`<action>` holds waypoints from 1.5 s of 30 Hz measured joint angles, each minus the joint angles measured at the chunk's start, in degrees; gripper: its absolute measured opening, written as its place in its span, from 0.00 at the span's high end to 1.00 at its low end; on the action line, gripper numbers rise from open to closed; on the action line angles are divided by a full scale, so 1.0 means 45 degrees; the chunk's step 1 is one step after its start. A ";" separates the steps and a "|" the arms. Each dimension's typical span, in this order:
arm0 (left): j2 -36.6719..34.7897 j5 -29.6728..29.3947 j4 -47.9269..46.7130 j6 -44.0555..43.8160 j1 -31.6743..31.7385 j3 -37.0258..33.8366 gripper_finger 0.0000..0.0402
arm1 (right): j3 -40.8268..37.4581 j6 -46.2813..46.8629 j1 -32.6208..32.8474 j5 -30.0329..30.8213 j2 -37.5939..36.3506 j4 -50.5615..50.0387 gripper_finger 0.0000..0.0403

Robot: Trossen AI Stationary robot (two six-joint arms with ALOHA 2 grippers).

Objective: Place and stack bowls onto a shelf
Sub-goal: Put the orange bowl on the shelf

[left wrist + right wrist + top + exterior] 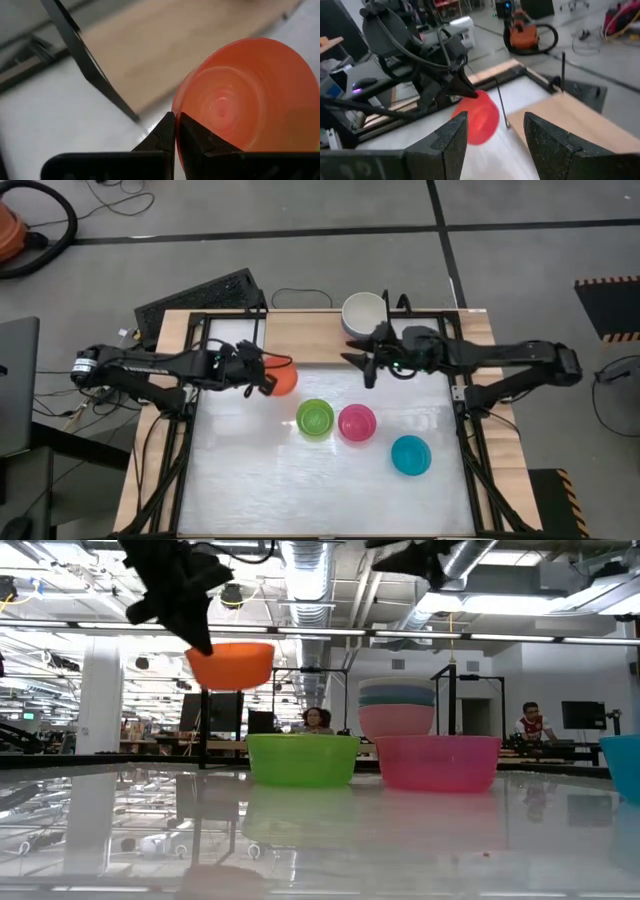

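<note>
My left gripper (262,372) is shut on the red-orange bowl (284,378), which hangs in the air (230,664) by the shelf's near edge. The shelf (300,336) is a light-wood plank at the far side of the table. A stack of larger bowls (397,706), cream-white on top (364,311), stands on it. My right gripper (367,366) is open and hovers just in front of that stack, touching nothing. The lime green bowl (315,418), the magenta bowl (357,422) and the teal bowl (411,455) sit upright on the white tabletop. My left gripper holds the red-orange bowl by its rim (176,107), on the side toward the table's left. The wall is pinched between the two fingers (165,132). The fingers come slanting down from the left. The bowl is lifted clear of the table, opening up, almost level.
A black wire end loop (82,60) of the shelf stands close to the held bowl. The black frame rails (195,430) run along both sides of the table. The plank is bare to the left of the stack (290,330). People sit in the room behind (528,722).
</note>
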 joint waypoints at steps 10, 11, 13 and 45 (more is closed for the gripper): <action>0.0000 -0.2584 0.0623 0.1884 0.0126 0.0971 1.00 | 0.3360 -0.3663 0.0032 0.0078 0.2729 -0.0954 0.46; 0.0000 -0.2849 0.0638 0.2062 0.0126 0.0988 1.00 | 0.3763 -0.3668 0.0027 0.0073 0.2997 -0.1079 0.46; 0.0000 -0.3439 0.0696 0.2564 0.0122 0.0993 1.00 | 0.4437 -0.3853 -0.0015 0.0088 0.3478 -0.1633 0.46; 0.0000 -0.4391 0.4191 0.7903 0.0160 0.1007 1.00 | 0.6929 -0.4329 -0.0787 0.1726 0.7136 -0.2379 0.46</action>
